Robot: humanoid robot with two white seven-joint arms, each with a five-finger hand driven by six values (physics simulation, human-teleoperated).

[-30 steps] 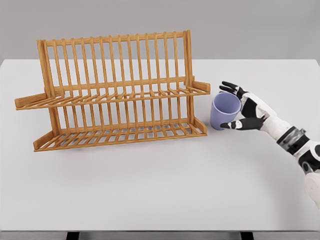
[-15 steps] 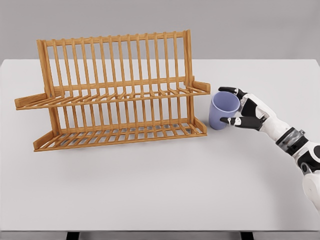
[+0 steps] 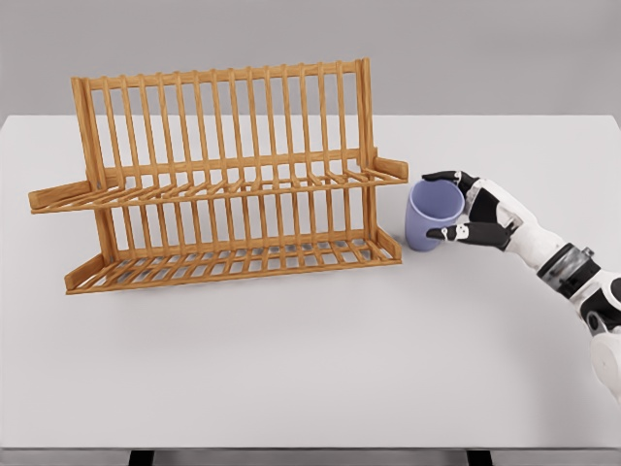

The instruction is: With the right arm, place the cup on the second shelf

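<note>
A wooden rack (image 3: 228, 175) is seen to the left of the hand, standing on the white table (image 3: 310, 369). Two slatted shelves are carried by it: a lower one just above the table and an upper one at mid-height, both lying empty. The upper shelf's right end is found up and to the left of the hand, close by.

Just left of the hand, the cup (image 3: 434, 215) is set on the table beside the rack's right end, near it but not seen to touch it. It is a lilac cup, tilted a little so that its open mouth is turned toward the camera, and nothing is seen inside it.

The right hand (image 3: 475, 216) is wrapped around the cup's right side, with one dark-tipped finger laid over the far rim and the thumb brought across the near wall. Whether firm contact is made cannot be told for certain, but the cup appears to be grasped. No left arm is shown.

The grasp is judged to be the step in hand, with the cup not yet lifted. For the next move, a lift clear of the table is called for, then a carry up and leftward over the upper shelf's end, where the cup is to be lowered onto the slats.
</note>
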